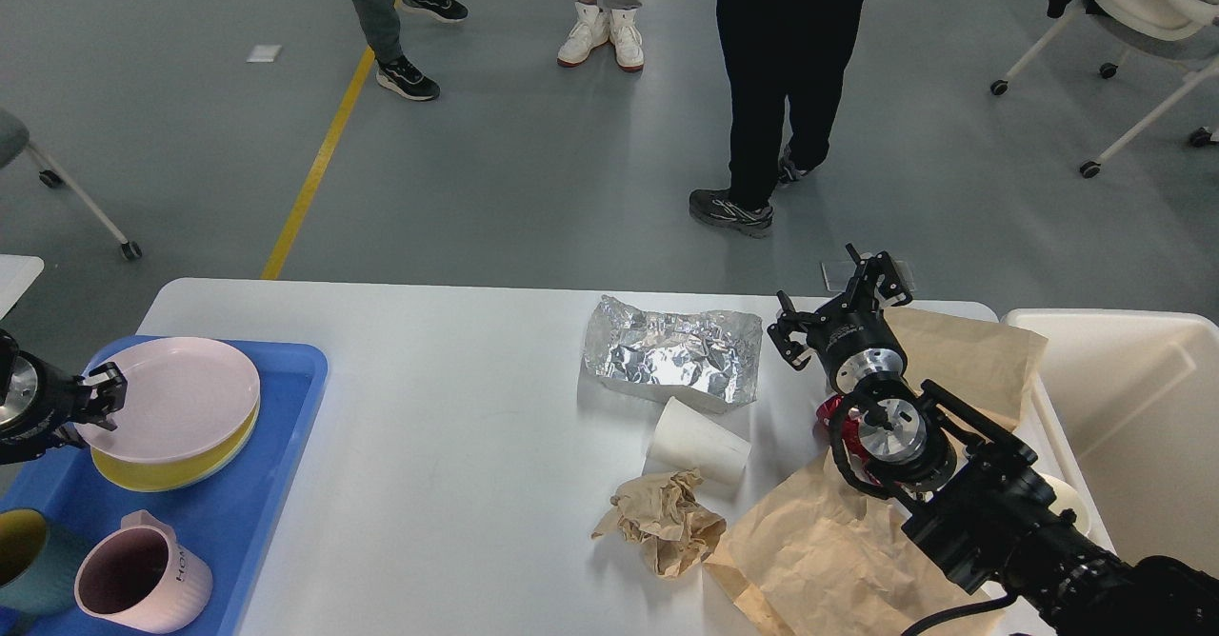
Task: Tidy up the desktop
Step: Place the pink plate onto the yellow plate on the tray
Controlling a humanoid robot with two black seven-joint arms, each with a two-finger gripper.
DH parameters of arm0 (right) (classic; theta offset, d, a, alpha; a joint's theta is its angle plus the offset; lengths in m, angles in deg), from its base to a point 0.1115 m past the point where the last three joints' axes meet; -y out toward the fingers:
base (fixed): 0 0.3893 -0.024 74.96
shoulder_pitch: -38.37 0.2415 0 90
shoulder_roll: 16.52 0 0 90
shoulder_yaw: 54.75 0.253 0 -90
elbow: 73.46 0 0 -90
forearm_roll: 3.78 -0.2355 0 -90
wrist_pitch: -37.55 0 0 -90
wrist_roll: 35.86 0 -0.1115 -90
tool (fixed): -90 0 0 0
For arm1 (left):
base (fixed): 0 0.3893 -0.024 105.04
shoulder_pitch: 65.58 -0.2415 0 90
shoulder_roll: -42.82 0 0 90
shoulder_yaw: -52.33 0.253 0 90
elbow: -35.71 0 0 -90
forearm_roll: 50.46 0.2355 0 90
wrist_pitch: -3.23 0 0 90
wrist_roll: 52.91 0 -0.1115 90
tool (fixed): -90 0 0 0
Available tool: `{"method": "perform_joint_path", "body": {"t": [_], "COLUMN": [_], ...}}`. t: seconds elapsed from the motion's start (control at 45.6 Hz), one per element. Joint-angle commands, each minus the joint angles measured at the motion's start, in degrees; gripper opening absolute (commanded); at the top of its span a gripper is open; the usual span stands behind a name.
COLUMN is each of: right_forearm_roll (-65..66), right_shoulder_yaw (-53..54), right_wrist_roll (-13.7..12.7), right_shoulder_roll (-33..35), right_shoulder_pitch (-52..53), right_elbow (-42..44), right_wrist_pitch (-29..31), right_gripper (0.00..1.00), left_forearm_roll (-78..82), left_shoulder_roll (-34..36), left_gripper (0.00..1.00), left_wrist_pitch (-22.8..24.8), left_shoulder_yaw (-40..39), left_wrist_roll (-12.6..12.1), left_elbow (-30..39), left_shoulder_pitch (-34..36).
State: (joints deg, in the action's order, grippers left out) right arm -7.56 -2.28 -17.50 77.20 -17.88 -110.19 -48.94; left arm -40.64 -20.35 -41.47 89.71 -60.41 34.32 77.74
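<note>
The white desktop (438, 407) fills the lower view. My left gripper (103, 396) is opening at the left rim of a pink plate (176, 398), low over a yellow plate (181, 469) in the blue tray (243, 512). My right gripper (838, 308) is open and empty above the far right of the desktop, over brown paper (962, 355). On the desktop lie crumpled foil (676, 350), a white paper cup (698, 443) on its side, a crumpled brown paper ball (665, 520) and a brown paper sheet (819, 560).
A pink mug (143, 579) and a teal mug (29, 560) stand in the tray's near end. A cream-white bin (1133, 407) stands at the desktop's right. A red thing (833, 407) shows under my right arm. People stand beyond the far edge.
</note>
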Motion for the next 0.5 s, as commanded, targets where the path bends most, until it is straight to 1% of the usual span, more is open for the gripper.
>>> {"method": "perform_joint_path", "body": {"t": [0.0,0.132,0.219,0.329,0.482], "right_forearm_roll": [0.00,0.00,0.00,0.00,0.00], "right_shoulder_yaw": [0.00,0.00,0.00,0.00,0.00], "right_wrist_roll": [0.01,-0.08,0.01,-0.08,0.01], "right_shoulder_roll": [-0.03,-0.03,-0.02,-0.03,-0.02], "right_shoulder_pitch": [0.00,0.00,0.00,0.00,0.00], "right_elbow": [0.00,0.00,0.00,0.00,0.00], "right_wrist_pitch": [0.00,0.00,0.00,0.00,0.00], "right_gripper": [1.00,1.00,1.00,1.00,1.00], "left_forearm_roll": [-0.06,-0.15,-0.24,-0.24,-0.24], "left_shoulder_roll": [-0.28,-0.37,-0.28,-0.19,0.16], "left_gripper": [0.59,0.79,0.89,0.92,0.92], "left_wrist_pitch": [-0.56,-0.82,-1.70,-4.42,-11.80], "left_shoulder_yaw": [-0.03,-0.11,-0.20,-0.73,-1.78], "left_wrist_roll": [0.12,0.47,0.91,1.08,1.00], "left_elbow": [0.24,0.42,0.51,0.51,0.51], "left_shoulder_pitch": [-0.49,-1.02,-1.20,-1.20,-1.64]}}
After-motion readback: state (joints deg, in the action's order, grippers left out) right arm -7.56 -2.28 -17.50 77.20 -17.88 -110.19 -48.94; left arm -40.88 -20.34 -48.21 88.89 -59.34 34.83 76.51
